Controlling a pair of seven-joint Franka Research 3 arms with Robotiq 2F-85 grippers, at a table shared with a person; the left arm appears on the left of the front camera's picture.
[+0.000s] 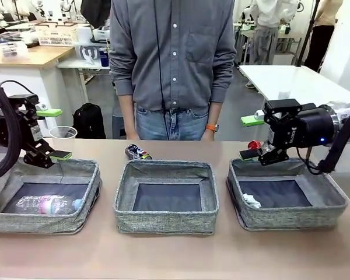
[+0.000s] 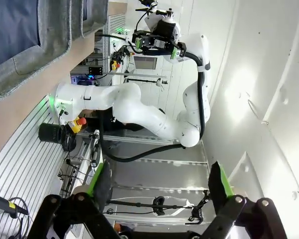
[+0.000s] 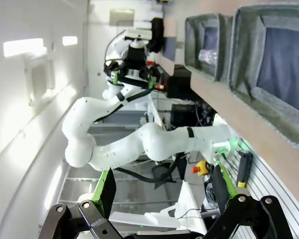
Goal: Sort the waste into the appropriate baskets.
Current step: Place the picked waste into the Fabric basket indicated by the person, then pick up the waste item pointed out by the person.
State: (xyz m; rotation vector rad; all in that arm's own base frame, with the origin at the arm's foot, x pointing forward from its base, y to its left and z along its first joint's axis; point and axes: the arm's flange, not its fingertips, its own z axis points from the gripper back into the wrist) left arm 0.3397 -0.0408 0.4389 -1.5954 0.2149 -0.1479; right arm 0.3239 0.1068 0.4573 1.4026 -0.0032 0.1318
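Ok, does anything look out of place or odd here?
Nothing spilled or askew. Three pieces sit on the table behind the baskets, not yet sorted: a crushed dark can, a clear cup and a red can.

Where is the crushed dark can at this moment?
In the front view, the crushed dark can lies on the table behind the far left corner of the middle basket, in front of the person.

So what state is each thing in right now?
Left gripper, open, empty.
Right gripper, open, empty.
Bottle, lying in left basket.
Paper wad, in right basket.
Middle basket, holds nothing.
Dark can, crushed, on table.
Red can, on table.
Cup, upright on table.
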